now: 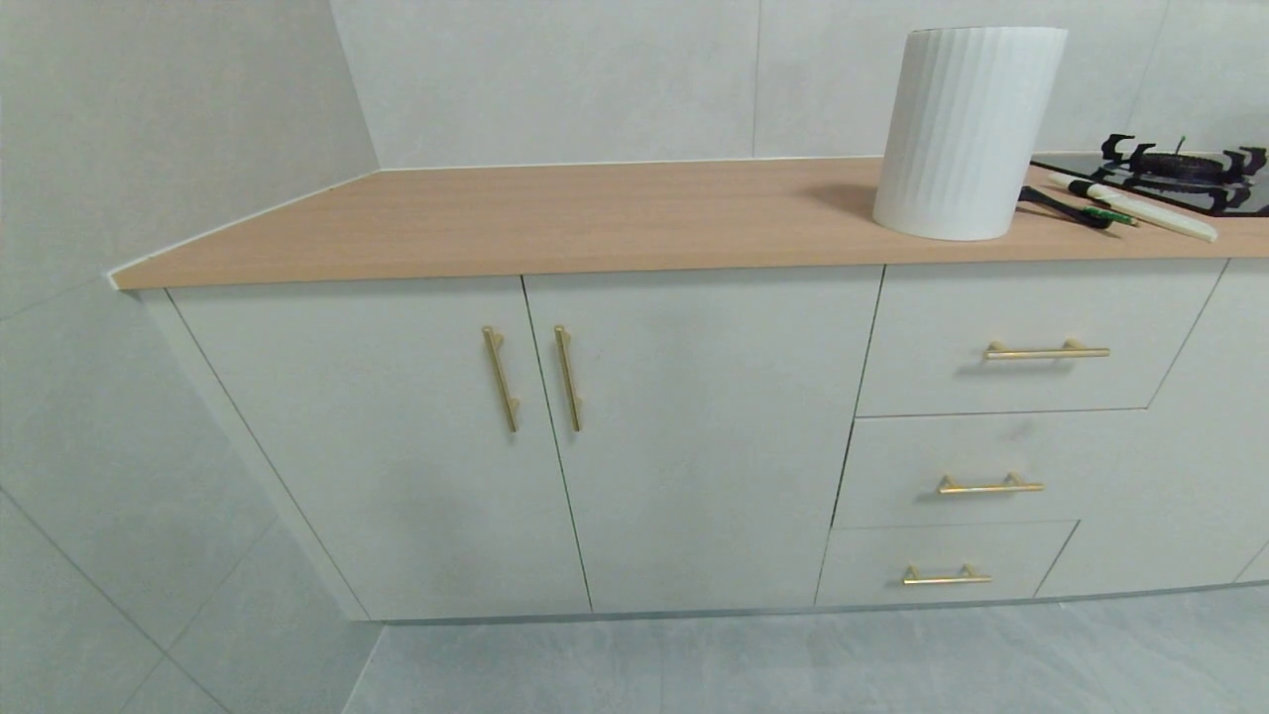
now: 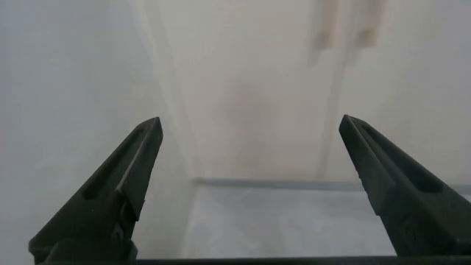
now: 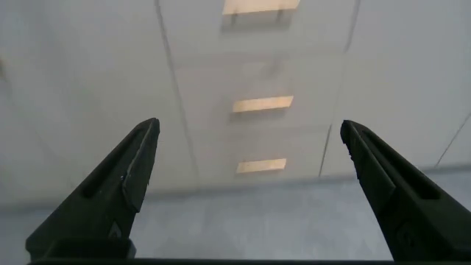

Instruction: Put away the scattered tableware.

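Head view catches utensils (image 1: pixel 1120 203) beside the canister (image 1: pixel 962 134); right wrist view, drawers (image 3: pixel 261 103).

Utensils (image 1: pixel 1135 206) flat beside white canister (image 1: pixel 967 134)

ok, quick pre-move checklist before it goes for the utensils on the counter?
1. Left gripper open and empty: ok.
2. Right gripper open and empty: ok.
3. Black, green and cream scattered utensils in sight on the wooden countertop: ok.
4. White ribbed cylindrical holder upright beside them: ok.
5. Room inside the holder: cannot tell.
6. Grippers near the utensils: not ok; both face the pale cabinet fronts, low down.
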